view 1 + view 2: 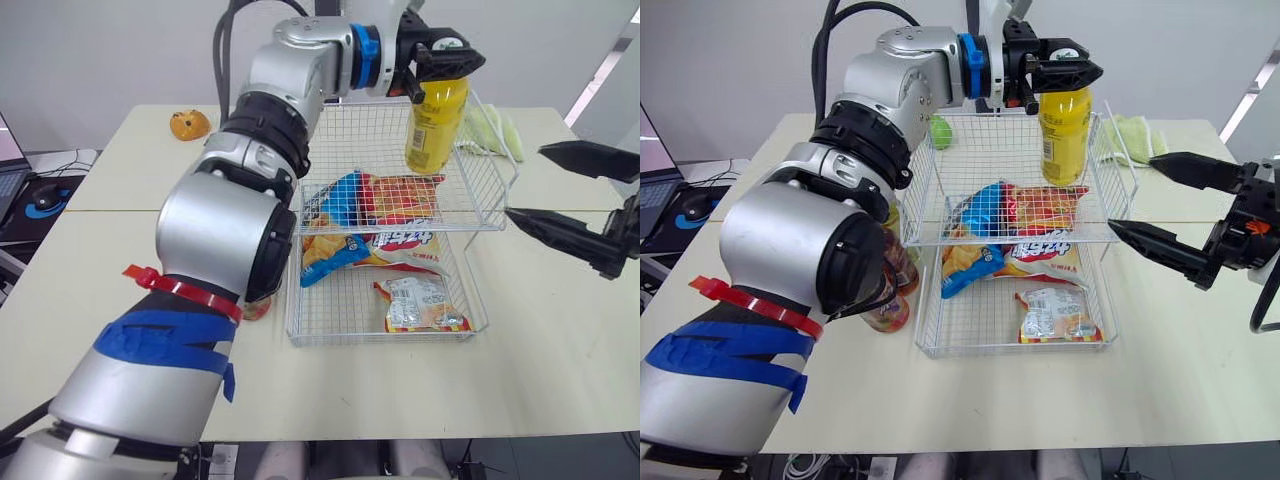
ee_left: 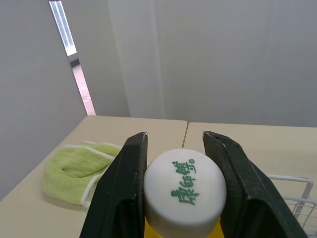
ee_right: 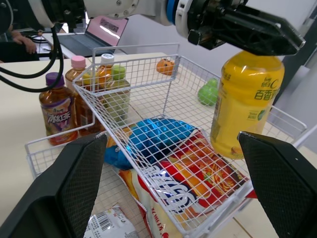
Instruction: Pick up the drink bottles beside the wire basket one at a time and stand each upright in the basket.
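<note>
- The yellow bottle (image 1: 436, 125) is smooth clear plastic filled with yellow drink, and its label carries Chinese writing. It is upright at the upper centre-right of the frame, in the far right corner of the wire basket's (image 1: 385, 140) upper tier.
- Its round white cap (image 2: 184, 191) bears green Chinese characters.
- The left gripper's (image 2: 176, 139) black fingers clamp the cap from both sides, closed only to its width.
- The basket is white grid wire in two tiers, with glossy snack bags (image 1: 375, 225) inside.
- Brown tea bottles (image 3: 58, 111) stand on the tabletop (image 1: 560, 330) at the basket's left.
- The right gripper (image 1: 1135, 195), at the right edge, has its fingers spread wide and empty.
- A green knitted cloth (image 2: 74, 171) lies behind the basket.
</note>
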`<state>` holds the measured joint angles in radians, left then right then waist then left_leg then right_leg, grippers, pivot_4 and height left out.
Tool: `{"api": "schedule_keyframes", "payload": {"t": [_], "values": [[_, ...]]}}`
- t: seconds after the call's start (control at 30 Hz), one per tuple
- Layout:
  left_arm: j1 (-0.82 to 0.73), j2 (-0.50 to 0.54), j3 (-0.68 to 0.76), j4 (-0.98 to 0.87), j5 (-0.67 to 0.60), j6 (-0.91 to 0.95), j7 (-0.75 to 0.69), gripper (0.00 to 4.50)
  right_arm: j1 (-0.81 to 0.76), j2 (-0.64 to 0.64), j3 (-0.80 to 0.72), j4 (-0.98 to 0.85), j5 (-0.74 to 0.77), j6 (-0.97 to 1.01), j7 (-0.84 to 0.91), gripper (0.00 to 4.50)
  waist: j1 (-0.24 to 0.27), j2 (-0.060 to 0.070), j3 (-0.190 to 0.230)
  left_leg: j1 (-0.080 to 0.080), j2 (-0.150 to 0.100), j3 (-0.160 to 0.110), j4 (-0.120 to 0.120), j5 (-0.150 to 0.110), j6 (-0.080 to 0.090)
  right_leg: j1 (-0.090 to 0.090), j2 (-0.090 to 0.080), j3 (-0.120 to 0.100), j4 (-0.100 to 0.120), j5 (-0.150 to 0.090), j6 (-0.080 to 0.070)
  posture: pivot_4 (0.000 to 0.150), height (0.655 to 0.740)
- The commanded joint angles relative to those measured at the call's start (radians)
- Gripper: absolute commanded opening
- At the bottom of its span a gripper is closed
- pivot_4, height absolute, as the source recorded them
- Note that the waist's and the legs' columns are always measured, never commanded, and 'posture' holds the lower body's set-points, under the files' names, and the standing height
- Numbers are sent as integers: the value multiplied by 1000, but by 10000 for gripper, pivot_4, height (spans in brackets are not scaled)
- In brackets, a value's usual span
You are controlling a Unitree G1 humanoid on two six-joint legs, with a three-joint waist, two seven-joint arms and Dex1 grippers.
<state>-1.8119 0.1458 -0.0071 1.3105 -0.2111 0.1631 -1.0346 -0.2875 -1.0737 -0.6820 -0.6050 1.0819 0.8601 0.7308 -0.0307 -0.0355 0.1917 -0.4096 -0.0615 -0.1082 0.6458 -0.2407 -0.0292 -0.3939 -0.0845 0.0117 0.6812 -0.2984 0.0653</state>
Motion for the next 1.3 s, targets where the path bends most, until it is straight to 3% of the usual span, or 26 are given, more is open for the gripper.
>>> {"api": "schedule_keyframes", "payload": {"t": [0.03, 0.17, 0.5, 0.73, 0.97, 1.03, 1.3], "values": [[-72, -7, 44, -17, 11, -25, 17, 13685, -4, -18, -56, -10, 13, -10, -34, 45000, 0, 0, 0, 0, 0, 0, 0, 0, 0, 0, 0, 0, 0, 0, 0, 1500, 7400], [-76, -24, 56, -5, 35, -1, 32, 13685, -5, -20, -64, -10, 10, -15, -54, 45000, 2, 0, 0, 0, 0, 0, 0, 0, 0, 0, 0, 0, 0, 0, 0, 1500, 7400], [-103, -29, 98, 2, 66, 7, 42, 44036, -35, -23, -59, 12, 14, -27, -90, 45000, 2, 0, 0, 0, 0, 1, 0, 0, 0, 0, 0, 0, 0, 0, 1, 1500, 7400], [-125, 55, 156, -26, 29, 73, -85, 44556, -31, -22, -64, -2, 15, -27, -102, 45000, -3, 0, 0, 0, 0, 1, 0, 1, 1, 0, 0, 0, 1, 0, 1, 1500, 7400], [-8, 247, 118, -187, 33, 194, -332, 44556, -10, -27, -66, -16, 43, -24, -69, 45000, -3, 1, -1, 2, 0, 1, 1, 1, 0, 1, 1, 1, 2, 0, 1, 1500, 7400], [52, 312, 130, -277, 20, 261, -318, 44556, -22, -32, -38, -10, 49, -29, -60, 45000, -2, 1, -1, 2, 0, -1, 1, 1, 1, 2, 1, 0, 1, 1, 1, 1500, 7400], [535, 625, 255, -1027, -126, 639, -205, 44556, -109, -47, 121, 27, 53, -61, 24, 45000, -27, 2, -1, 5, 2, -3, 1, 1, 0, 3, 2, 4, 2, 2, 1, 1500, 7400]]}}
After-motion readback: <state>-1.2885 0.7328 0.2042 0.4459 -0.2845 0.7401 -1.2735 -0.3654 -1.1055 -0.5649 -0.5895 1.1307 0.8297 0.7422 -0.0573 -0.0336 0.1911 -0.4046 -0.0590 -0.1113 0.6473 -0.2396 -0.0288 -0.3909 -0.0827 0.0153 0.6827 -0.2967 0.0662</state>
